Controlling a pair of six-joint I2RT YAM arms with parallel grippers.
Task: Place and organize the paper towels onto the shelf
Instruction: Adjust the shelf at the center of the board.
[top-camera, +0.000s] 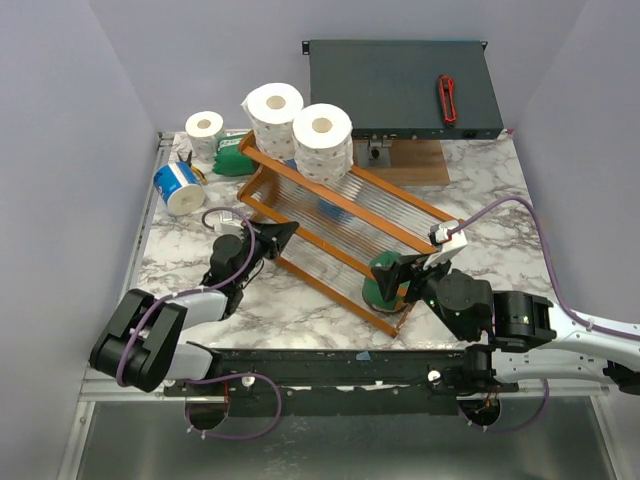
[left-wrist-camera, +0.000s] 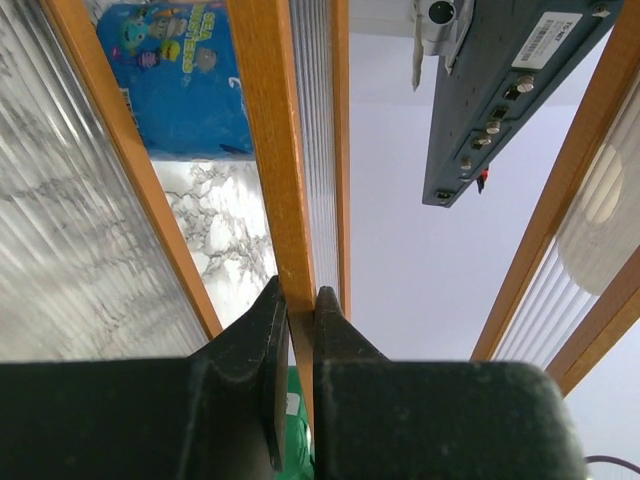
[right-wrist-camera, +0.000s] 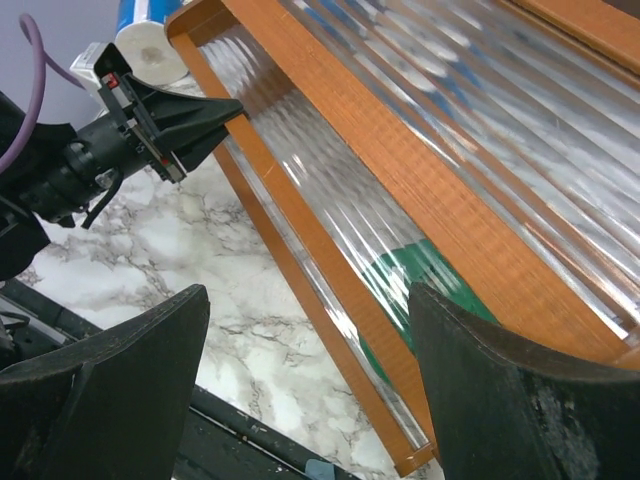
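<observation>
Left gripper (left-wrist-camera: 300, 300) pinches a stiff rail of the shelf (left-wrist-camera: 262, 150), right gripper (right-wrist-camera: 308, 295) gapes at its near end, where I'd take the soft, light green-wrapped roll (top-camera: 381, 290) by its girth.

The shelf (top-camera: 400, 215) has a smooth orange-brown wooden frame and clear ribbed plastic tiers — a little glossy. The table (top-camera: 300, 310) looks like polished marble. The grey box (top-camera: 400, 85) — matt metal. The bare rolls (top-camera: 322, 125) are soft white paper.

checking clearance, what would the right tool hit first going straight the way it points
Most likely the shelf: its wooden rail and ribbed plastic sit right ahead of the right tool. A green-wrapped roll shows beyond the plastic.
</observation>
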